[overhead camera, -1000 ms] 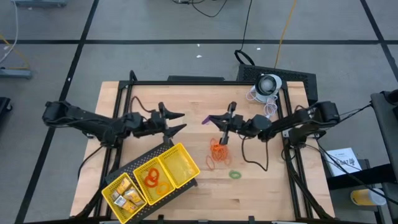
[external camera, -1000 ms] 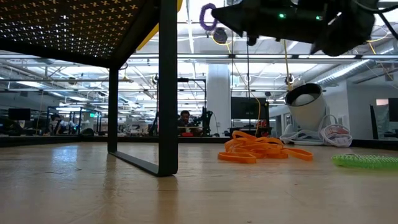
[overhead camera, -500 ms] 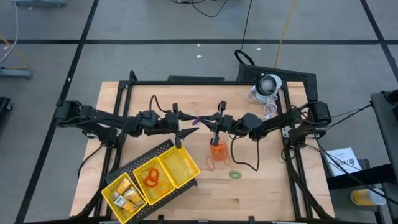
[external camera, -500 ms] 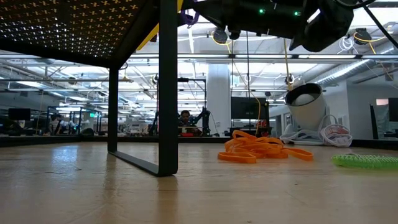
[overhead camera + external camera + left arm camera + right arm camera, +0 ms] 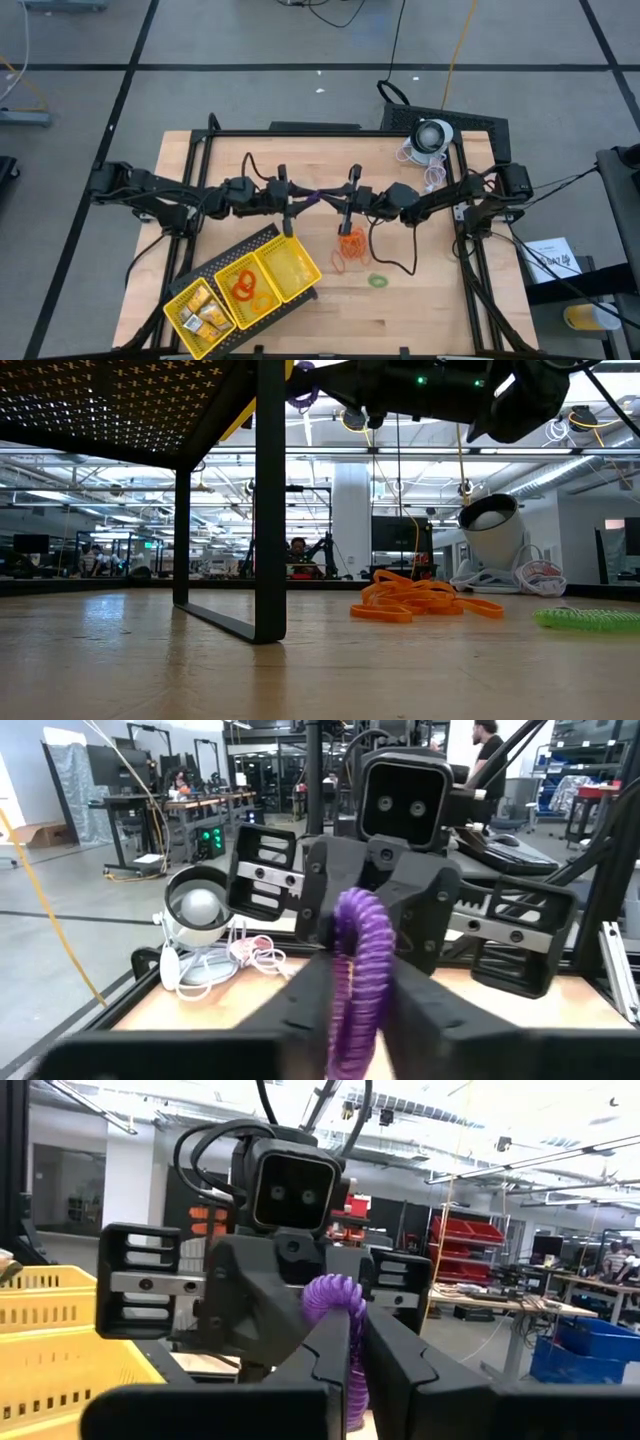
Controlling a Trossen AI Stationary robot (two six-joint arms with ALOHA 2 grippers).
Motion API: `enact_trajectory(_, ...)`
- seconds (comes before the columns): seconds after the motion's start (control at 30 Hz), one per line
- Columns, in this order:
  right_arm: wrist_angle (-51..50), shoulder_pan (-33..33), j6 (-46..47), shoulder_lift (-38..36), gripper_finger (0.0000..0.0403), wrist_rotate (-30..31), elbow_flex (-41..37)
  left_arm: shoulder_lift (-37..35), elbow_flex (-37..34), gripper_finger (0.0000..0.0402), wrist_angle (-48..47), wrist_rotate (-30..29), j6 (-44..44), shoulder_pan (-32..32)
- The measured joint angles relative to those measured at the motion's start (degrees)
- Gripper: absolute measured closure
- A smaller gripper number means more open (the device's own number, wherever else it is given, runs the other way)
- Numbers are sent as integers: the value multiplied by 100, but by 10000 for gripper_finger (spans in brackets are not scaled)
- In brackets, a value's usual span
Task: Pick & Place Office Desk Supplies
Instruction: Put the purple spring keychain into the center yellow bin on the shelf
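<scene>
Both arms meeting mid-air above centre of wooden surface (image 5: 200,160), pincers tip to tip. Purple ring (image 5: 314,196) between them: a ribbed coil loop, held up off the surface.

Right pincer (image 5: 326,199): fingers (image 5: 330,1355) nearly closed, pinching purple ring in right wrist view, ring standing upright betw. them. Clearly gripping.

Left pincer (image 5: 303,203): in left wrist view, ring sits betw. own two dark fingers (image 5: 300,995), which look closed in on it from both sides; blurred at that range, so firm contact not certain. In high view, left tips reach the ring's near end. Ring thus shared by both pincers, w/ right arm's wrist block straight ahead of left cam and vice versa.

Low view: purple ring at top edge, high above surface, under dark arm bodies.

Rest of supplies on surface:
- Orange rubber-band pile (image 5: 351,242), just below right pincer in high view, a few loose loops spilling toward front edge.
- Green ring (image 5: 377,281), lying flat, near the bands on their front-right side, apart from them.

Yellow tray (image 5: 299,282) at front-left, set at an angle, three compartments: gold blocky pieces (image 5: 203,314) in the end one nearest front-left corner; orange rings (image 5: 244,285) in the middle; third looks yellow only, contents not readable. Black mesh panel along tray's back edge.

White round device (image 5: 432,134) w/ coiled cable at back-right corner of surface.
</scene>
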Motion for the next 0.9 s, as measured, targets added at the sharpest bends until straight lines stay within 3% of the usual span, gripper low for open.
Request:
enact_trajectory(0.17,2,36,3,-11,390,-104,-2,-9,0,386,-11,21,16,22)
enact_trajectory(0.37,-741,60,286,-323,342,-99,-2,-155,0,363,-331,68,-56,48)
enact_trajectory(0.53,-2412,68,772,-1131,272,-112,-2,-873,2,386,-1275,75,-453,55)
enact_trajectory(0.7,-4141,66,954,-1919,230,-97,-2,-1922,2,384,-2448,842,-1211,7)
enact_trajectory(0.9,-5353,66,1078,-2505,224,209,-2,-3004,2,385,-3183,2052,-2191,-438)
